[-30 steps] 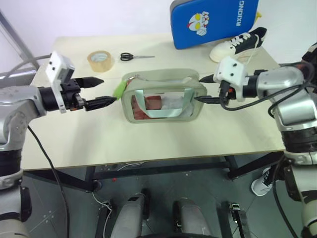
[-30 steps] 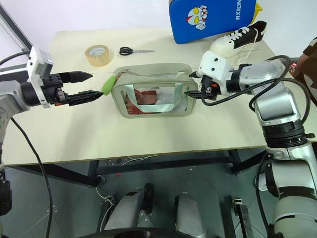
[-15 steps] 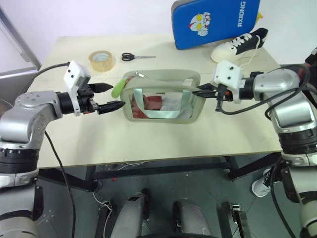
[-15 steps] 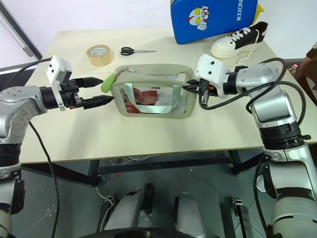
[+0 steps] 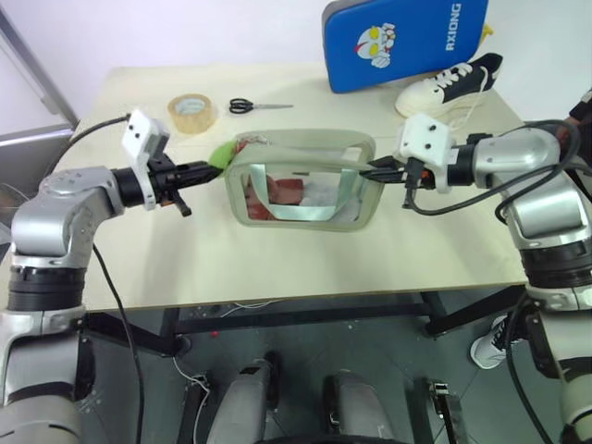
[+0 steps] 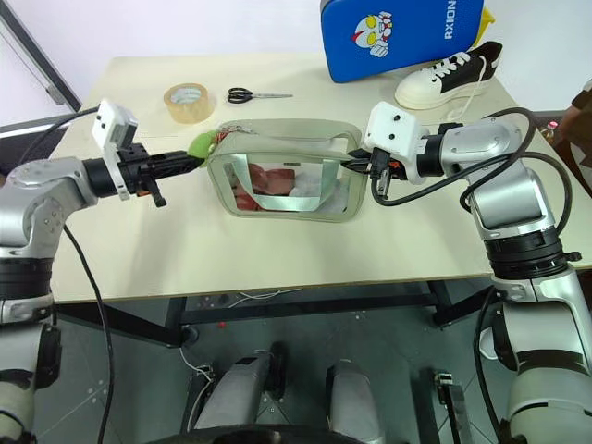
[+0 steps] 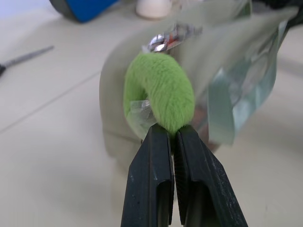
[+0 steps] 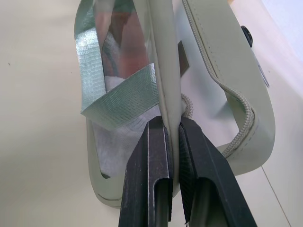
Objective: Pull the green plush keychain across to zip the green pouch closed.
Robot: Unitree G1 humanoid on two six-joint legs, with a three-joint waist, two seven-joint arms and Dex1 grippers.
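While clamped: left claw (image 7: 173, 137) on green plush keychain (image 7: 161, 90)

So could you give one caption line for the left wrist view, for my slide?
Left gripper shut on the green keychain at the end of the open pouch.

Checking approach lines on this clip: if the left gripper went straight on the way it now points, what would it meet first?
The left gripper is shut on the green plush keychain, so that ring is already against its tips. Straight beyond it lies the near end of the green pouch, though how far apart they are is unclear.
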